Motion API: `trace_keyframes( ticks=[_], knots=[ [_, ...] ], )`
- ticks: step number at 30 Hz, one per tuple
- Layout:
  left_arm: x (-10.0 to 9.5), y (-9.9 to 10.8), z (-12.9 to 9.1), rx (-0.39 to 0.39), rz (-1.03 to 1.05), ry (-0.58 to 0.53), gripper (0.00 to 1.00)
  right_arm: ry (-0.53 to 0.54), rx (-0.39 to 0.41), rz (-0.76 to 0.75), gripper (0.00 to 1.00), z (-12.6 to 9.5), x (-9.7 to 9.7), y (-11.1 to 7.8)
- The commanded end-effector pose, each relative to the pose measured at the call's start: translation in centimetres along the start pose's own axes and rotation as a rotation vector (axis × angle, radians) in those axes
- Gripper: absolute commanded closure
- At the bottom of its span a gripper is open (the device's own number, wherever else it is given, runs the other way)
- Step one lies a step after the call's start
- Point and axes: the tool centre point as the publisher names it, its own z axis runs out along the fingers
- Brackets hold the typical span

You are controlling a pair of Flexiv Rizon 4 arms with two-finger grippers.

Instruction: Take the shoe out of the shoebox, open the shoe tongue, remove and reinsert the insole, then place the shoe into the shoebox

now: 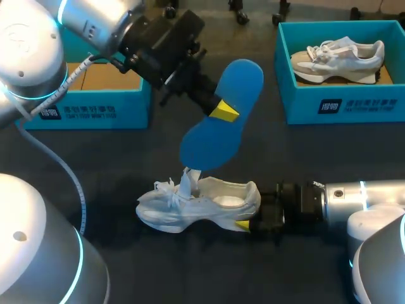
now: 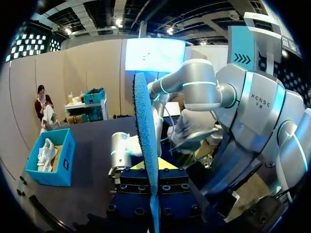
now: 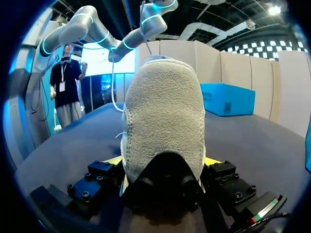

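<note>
A white shoe (image 1: pixel 196 206) lies on the dark table, toe to the left, with its tongue pulled up. My right gripper (image 1: pixel 254 214) is shut on its heel from both sides. In the right wrist view the grey heel (image 3: pixel 163 107) fills the space between the fingers of the right gripper (image 3: pixel 163 162). Above the shoe hangs a blue insole (image 1: pixel 231 82), tilted with its lower end near the tongue. My left gripper (image 1: pixel 221 113) is shut on it at mid-length. The left wrist view has the insole (image 2: pixel 145 126) edge-on, rising out of the left gripper (image 2: pixel 154 167).
A teal shoebox (image 1: pixel 95 104) stands at the back left under my left arm. Another teal shoebox (image 1: pixel 342 104) at the back right holds a second white shoe (image 1: pixel 338 58). In the left wrist view that box (image 2: pixel 63 155) lies to the left of my right arm (image 2: pixel 124 150).
</note>
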Motion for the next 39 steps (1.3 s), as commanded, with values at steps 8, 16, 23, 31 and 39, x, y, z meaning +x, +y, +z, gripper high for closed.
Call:
trace_keyframes(
  ticks=[8, 16, 23, 31, 39],
  knots=[
    [3.1, -1.8, -3.3, 0.152, -0.048, -0.126, 1.0, -0.001, 0.004, -0.001, 1.0, 0.3, 0.1, -0.2],
    [5.2, -3.2, -4.4, 0.221, -0.126, -0.181, 1.0, -0.001, 0.004, -0.001, 1.0, 0.3, 0.1, -0.2],
    [5.0, -2.9, -4.2, 0.219, -0.145, -0.183, 1.0, -0.001, 0.004, -0.001, 1.0, 0.3, 0.1, -0.2],
    [5.6, -2.9, -5.4, 0.254, -0.204, -0.161, 1.0, -0.001, 0.004, -0.001, 1.0, 0.3, 0.1, -0.2],
    [6.7, -3.3, -6.2, 0.336, -0.19, -0.176, 1.0, -0.001, 0.004, -0.001, 1.0, 0.3, 0.1, -0.2]
  ],
)
